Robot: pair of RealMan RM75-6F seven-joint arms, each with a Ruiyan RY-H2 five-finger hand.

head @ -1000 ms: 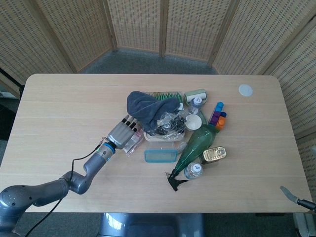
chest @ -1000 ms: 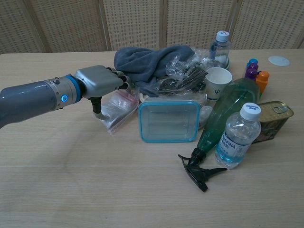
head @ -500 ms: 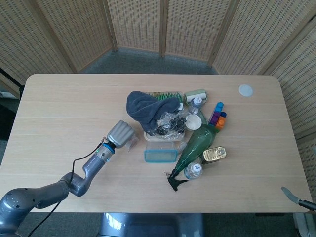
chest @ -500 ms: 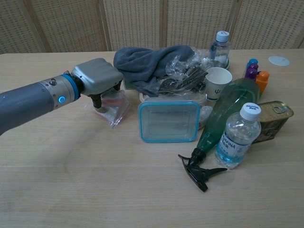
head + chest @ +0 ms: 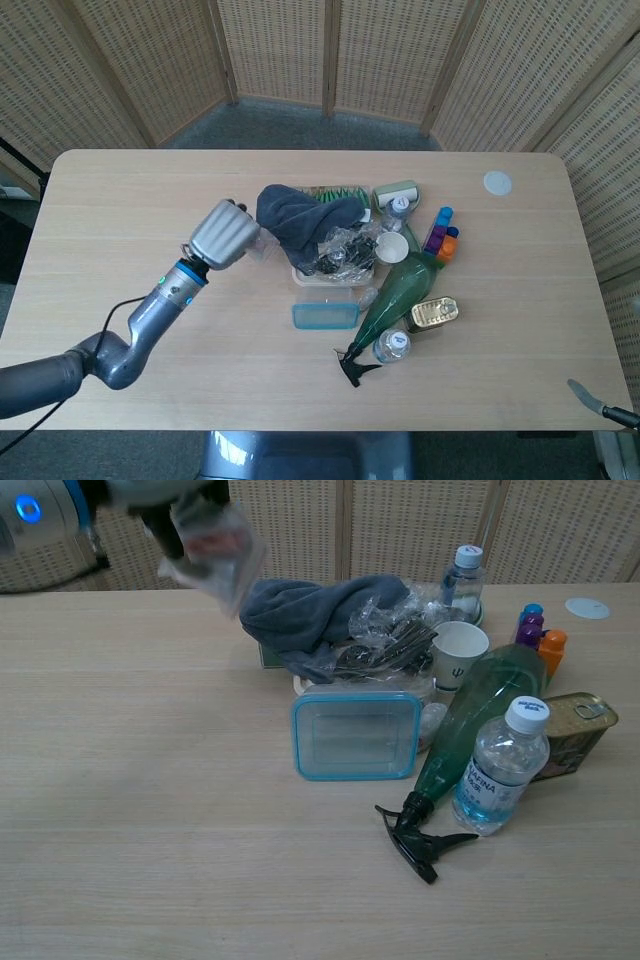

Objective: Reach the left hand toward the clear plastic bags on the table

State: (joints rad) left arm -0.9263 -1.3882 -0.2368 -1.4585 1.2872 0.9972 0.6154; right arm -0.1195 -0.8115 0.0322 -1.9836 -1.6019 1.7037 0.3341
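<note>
While raised above worktop [image 5: 120,200], gripping clear plastic bags [image 5: 212,542] w/ left hand [image 5: 222,234]; hanging nr grey towel [image 5: 320,610]; right hand unseen.

Screened-off lab: wicker partitions [image 5: 330,50], table [image 5: 120,190].

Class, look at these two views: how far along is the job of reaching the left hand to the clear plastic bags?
Done: the reach is complete. In hand: the left robot hand holds the clear plastic bags raised above the table, next to the grey cloth pile. Left: nothing of the reach; where the bags go is not shown.
</note>
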